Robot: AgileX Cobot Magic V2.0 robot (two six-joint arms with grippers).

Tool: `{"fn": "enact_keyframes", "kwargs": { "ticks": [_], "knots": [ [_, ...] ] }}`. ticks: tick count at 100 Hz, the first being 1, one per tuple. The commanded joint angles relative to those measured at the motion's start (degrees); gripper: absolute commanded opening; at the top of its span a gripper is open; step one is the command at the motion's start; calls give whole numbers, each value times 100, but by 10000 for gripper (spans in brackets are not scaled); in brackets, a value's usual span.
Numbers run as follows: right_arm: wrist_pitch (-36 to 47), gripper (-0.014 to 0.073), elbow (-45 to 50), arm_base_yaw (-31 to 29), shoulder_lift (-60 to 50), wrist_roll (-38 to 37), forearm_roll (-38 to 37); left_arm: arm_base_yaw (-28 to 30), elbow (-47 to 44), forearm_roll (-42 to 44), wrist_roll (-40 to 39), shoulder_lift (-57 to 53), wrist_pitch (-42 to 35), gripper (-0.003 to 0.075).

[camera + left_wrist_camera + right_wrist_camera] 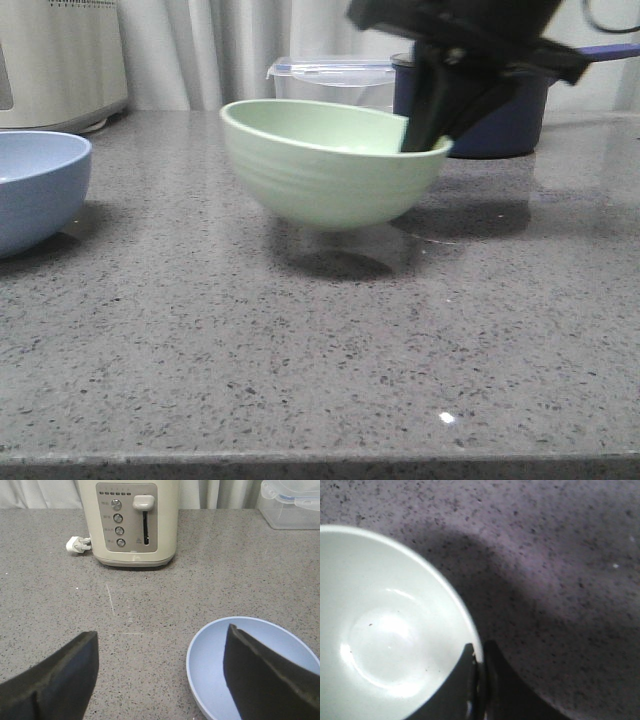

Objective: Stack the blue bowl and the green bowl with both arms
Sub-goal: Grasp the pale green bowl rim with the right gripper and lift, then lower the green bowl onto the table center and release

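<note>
Your right tool [425, 135] pinches the green bowl [330, 165] by its rim, apparently lifted off the worktop [300, 340]; your left tool [160, 680] gapes wide, one finger over the blue bowl [210, 665] by the left edge.

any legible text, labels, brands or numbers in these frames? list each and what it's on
None can be read.
Toaster control panel: small markings beside its four round buttons and by the lever slot, too small and blurred to read.
Green bowl, blue bowl, lidded plastic container, dark saucepan, countertop: no print visible.
Right gripper and left gripper: no markings visible.
</note>
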State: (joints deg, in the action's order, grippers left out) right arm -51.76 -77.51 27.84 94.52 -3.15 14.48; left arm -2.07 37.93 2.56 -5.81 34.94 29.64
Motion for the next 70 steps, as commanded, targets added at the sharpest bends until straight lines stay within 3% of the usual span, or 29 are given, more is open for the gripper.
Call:
{"fn": "enact_keyframes", "kwargs": {
  "ticks": [1, 21, 51, 70],
  "knots": [
    [223, -80, -357, 93, -45, 68, 140, -9, 203, -29, -50, 21, -384, 514],
    [251, -56, -442, 123, 99, 68, 152, -9, 203, -29, -50, 21, -375, 514],
    [313, 234, -442, 123, 112, 68, 152, -9, 203, -29, -50, 21, -375, 513],
    [279, 244, -442, 123, -52, 68, 134, -9, 203, -29, -50, 21, -375, 514]
  ]
}}
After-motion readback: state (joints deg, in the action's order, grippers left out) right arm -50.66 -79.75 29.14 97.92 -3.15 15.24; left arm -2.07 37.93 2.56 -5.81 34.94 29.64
